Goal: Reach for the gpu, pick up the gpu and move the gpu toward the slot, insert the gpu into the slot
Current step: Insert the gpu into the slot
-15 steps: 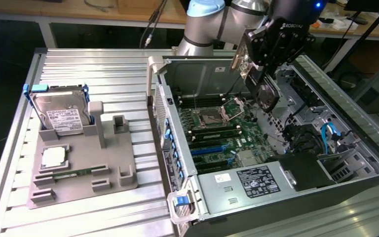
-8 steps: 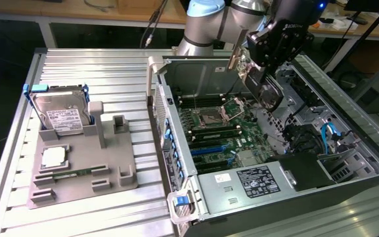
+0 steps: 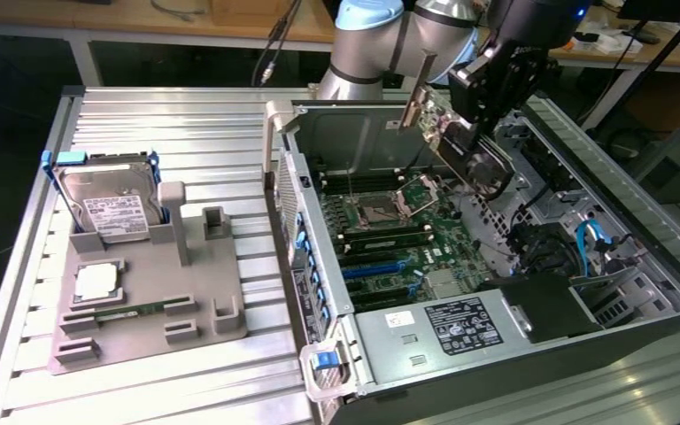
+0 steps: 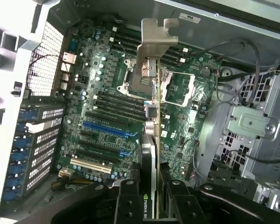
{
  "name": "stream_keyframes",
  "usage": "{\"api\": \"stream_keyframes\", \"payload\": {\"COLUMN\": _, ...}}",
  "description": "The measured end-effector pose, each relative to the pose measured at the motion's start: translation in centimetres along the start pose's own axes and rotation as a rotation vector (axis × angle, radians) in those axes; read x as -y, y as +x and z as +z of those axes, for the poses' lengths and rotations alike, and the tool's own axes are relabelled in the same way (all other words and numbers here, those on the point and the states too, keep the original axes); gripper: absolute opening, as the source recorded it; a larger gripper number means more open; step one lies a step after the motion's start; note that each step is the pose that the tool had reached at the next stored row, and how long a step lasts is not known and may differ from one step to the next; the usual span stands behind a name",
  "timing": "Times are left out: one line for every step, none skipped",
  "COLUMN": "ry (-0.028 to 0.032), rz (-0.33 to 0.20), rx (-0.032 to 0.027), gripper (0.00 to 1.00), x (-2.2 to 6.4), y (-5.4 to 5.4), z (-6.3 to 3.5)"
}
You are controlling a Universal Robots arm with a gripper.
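Gripping the NVIDIA-lettered gpu (image 4: 148, 154), the fingers (image 4: 126, 200) hold it over the green motherboard (image 4: 102, 70), clear of the blue slot (image 4: 106, 128).

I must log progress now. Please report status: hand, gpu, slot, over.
Hand shut on gpu. Gpu held above motherboard, not yet in blue slot. No obstacle seen over slot.
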State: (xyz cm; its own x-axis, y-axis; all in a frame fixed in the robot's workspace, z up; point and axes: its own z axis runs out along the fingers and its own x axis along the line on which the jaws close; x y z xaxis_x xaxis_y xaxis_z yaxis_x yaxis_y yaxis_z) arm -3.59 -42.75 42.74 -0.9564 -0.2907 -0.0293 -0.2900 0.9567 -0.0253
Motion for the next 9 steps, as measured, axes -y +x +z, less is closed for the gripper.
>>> {"api": "stream_keyframes", "payload": {"ry": -0.0005, "rz": -0.016, "rx": 0.0005, "gripper": 0.27, "x": 0.0, "y": -0.01, "z": 0.02}}
{"api": "stream_keyframes", "payload": {"ry": -0.0009, "rz": -0.03, "rx": 0.0008, "gripper": 0.27, "x": 0.01, "y": -0.03, "z": 0.04}}
{"api": "stream_keyframes", "payload": {"ry": -0.0012, "rz": -0.043, "rx": 0.0011, "gripper": 0.27, "x": 0.01, "y": -0.03, "z": 0.05}}
{"api": "stream_keyframes", "payload": {"ry": -0.0016, "rz": -0.057, "rx": 0.0015, "gripper": 0.27, "x": 0.01, "y": -0.04, "z": 0.06}}
{"api": "stream_keyframes", "payload": {"ry": -0.0022, "rz": -0.077, "rx": 0.002, "gripper": 0.27, "x": 0.01, "y": -0.04, "z": 0.08}}
{"api": "stream_keyframes", "payload": {"ry": -0.0027, "rz": -0.09, "rx": 0.0023, "gripper": 0.27, "x": 0.01, "y": -0.04, "z": 0.09}}
{"api": "stream_keyframes", "payload": {"ry": -0.0031, "rz": -0.101, "rx": 0.0027, "gripper": 0.27, "x": 0.01, "y": -0.04, "z": 0.1}}
{"api": "stream_keyframes", "payload": {"ry": -0.0034, "rz": -0.111, "rx": 0.003, "gripper": 0.27, "x": 0.01, "y": -0.04, "z": 0.1}}
{"api": "stream_keyframes", "payload": {"ry": -0.0036, "rz": -0.123, "rx": 0.0032, "gripper": 0.27, "x": 0.01, "y": -0.04, "z": 0.09}}
